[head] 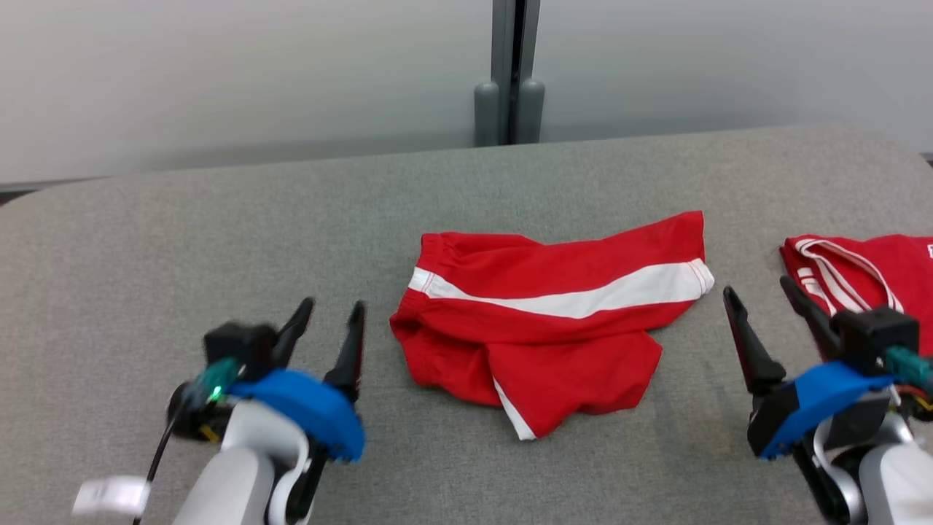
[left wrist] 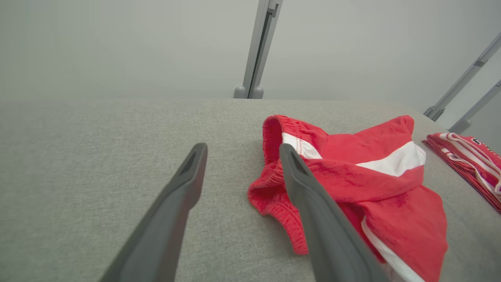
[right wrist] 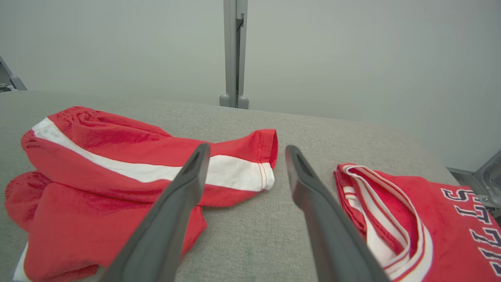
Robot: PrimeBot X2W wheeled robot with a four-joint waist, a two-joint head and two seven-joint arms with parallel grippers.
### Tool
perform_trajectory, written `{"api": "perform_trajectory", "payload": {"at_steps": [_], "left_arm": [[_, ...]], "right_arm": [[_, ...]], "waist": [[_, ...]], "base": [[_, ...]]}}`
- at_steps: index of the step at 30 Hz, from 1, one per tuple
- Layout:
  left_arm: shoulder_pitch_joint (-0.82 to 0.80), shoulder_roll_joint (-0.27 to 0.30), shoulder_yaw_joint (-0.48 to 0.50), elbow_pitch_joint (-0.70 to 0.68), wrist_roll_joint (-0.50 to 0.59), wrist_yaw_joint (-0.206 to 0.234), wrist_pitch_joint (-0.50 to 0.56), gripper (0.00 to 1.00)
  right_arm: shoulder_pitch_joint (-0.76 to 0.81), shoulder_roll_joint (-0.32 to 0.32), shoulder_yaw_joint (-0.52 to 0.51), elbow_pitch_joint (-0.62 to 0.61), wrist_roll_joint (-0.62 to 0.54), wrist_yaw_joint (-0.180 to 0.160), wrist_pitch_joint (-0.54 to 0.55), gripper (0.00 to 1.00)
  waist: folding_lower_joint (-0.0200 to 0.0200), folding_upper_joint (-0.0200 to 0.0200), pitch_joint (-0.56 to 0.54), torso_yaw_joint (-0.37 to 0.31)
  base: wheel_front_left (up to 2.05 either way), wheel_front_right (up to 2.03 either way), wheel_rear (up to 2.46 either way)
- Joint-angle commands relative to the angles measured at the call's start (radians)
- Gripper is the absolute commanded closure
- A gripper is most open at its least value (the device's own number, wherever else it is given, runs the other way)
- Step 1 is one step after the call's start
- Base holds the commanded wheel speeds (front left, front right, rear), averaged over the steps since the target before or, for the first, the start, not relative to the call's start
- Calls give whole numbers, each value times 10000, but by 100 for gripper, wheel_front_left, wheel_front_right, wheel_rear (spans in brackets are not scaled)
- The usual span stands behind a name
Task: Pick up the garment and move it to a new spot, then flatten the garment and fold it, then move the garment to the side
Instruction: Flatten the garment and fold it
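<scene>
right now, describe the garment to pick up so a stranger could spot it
On the grey table, look to the middle. The red shorts lie crumpled there, crossed by one broad white stripe; the red jersey at the right edge has thin trim and lettering.

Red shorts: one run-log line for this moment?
shorts: crumpled, untouched | left gripper: open | right gripper: open | jersey: far right

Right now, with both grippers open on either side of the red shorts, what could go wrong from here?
1. The right gripper stands close to the folded jersey; a sideways swing could snag its white-trimmed loops and undo that fold.
2. The red shorts lie crumpled with layers overlapping; a pinch by the left gripper may catch several layers at once, so flattening could fail.
</scene>
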Motion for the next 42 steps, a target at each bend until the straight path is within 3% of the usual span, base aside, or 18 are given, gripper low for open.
{"api": "perform_trajectory", "payload": {"at_steps": [1,6,15,16,17,28,34,35,36,42], "left_arm": [[-652,-163,-186,178,-203,-72,846,0],[-1984,-527,-564,606,-471,-80,2476,0],[-3050,-642,-680,1212,-768,10,3686,0],[-3084,-619,-714,1172,-772,-48,3702,31],[-3081,-604,-755,1131,-766,-63,3719,100],[-2466,-447,-1017,129,-700,-149,3533,100],[-2351,-415,-1118,-150,-715,-166,3414,100],[-2349,-412,-1117,-167,-718,-168,3365,100],[-2360,-418,-1107,-195,-723,-170,3291,100],[-2206,-458,-885,-263,-902,-147,2760,100]], "right_arm": [[-393,-186,86,51,-27,2,283,0],[-1266,-389,394,185,51,2,493,0],[-2305,-299,751,1198,335,2,465,0],[-2429,-304,713,1428,364,2,592,0],[-2558,-285,656,1681,450,2,753,0],[-4067,156,-494,4036,765,2,2052,0],[-4658,151,-218,5093,961,2,2116,0],[-4735,152,-116,5212,1045,2,2032,45],[-4815,118,6,5260,1085,2,1895,100],[-4606,-101,499,5142,1569,2,1482,100]], "waist": [[-1,0,259,60],[-1,0,904,-48],[-1,0,1774,-406],[-1,0,1849,-421],[-1,0,1941,-430],[-1,0,2530,-184],[-1,0,2641,-104],[-1,0,2634,-106],[-1,0,2624,-109],[-1,0,2270,-237]], "base": [[0,0,0],[0,0,0],[0,0,0],[0,0,0],[0,0,0],[0,0,0],[0,0,0],[0,0,0],[0,0,0],[0,0,0]]}}
